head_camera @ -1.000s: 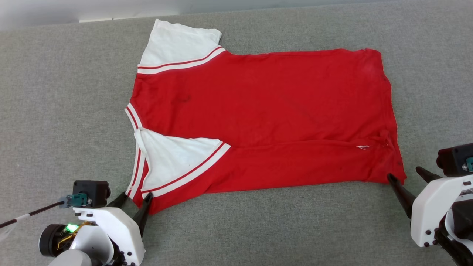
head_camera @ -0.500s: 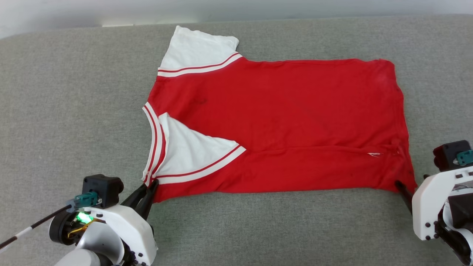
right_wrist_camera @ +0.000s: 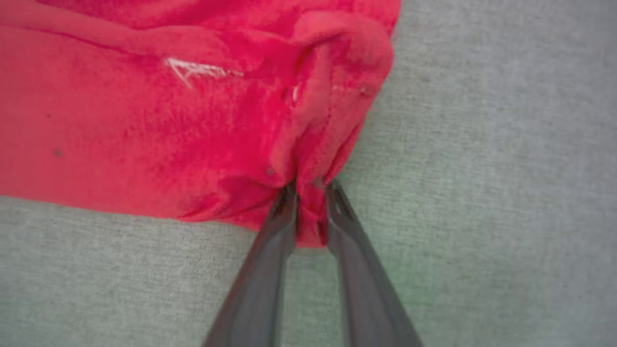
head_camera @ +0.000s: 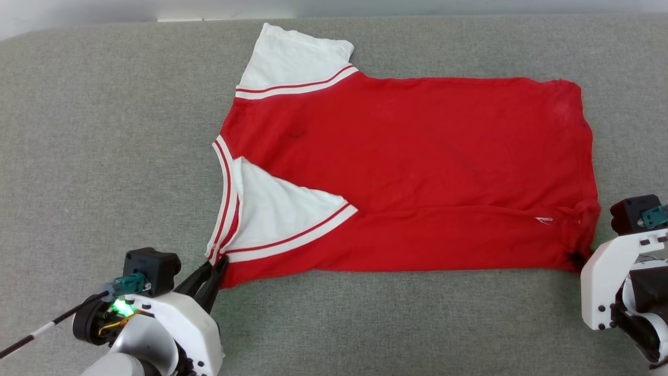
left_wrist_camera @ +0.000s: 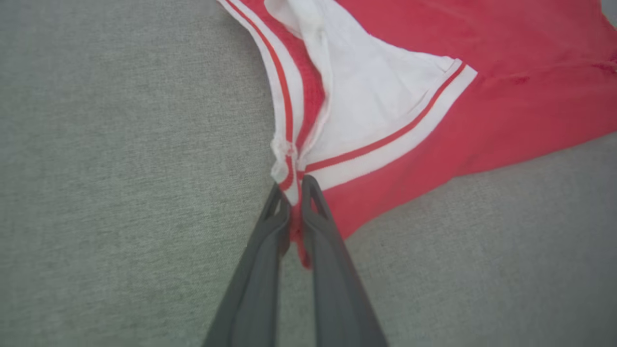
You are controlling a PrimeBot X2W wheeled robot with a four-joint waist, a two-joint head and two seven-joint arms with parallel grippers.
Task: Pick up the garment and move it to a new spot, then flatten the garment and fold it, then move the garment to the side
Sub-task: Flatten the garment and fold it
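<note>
I have the jersey lying spread on the grey surface, neck to the left and hem to the right, its red body mostly flat. The far white sleeve lies open toward the far edge, while the near white sleeve is folded in over the red body. My left pincer sits at the near left corner of the jersey. On the left wrist view its two dark fingers are pressed together on the striped trim where neckline and shoulder meet, with a sliver of red cloth caught between them. My right pincer is at the near right corner, by the hem. Its fingers are drawn in on a bunched fold of red cloth that pokes out between them, so it grips the jersey too. A small white mark sits on the cloth just beyond that fold.
</note>
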